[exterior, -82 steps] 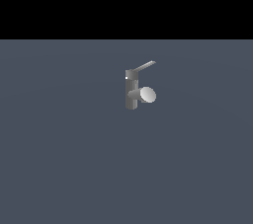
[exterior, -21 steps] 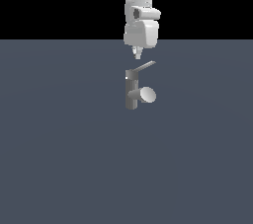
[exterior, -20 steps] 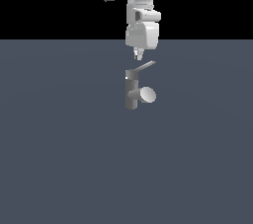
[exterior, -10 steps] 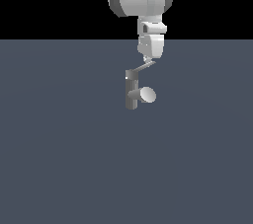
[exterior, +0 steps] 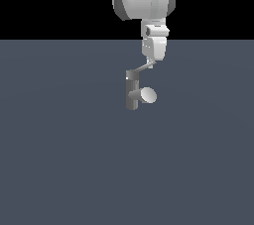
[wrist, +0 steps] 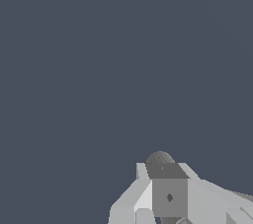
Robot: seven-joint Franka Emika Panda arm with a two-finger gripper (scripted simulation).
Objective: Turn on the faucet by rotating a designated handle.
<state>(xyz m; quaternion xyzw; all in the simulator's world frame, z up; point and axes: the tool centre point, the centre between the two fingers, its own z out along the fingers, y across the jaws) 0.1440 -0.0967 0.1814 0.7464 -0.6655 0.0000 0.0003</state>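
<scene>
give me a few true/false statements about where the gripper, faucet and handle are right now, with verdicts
1. The gripper is at the raised outer end of the handle. True.
2. The faucet lies tipped over on the floor. False: its post stands upright.
3. The handle slants upward from the post top toward the exterior view's right. True.
4. The spout's pale oval face points toward the exterior view's left. False: it faces that view's right.
5. The arm reaches the faucet from below. False: it comes down from above.
</scene>
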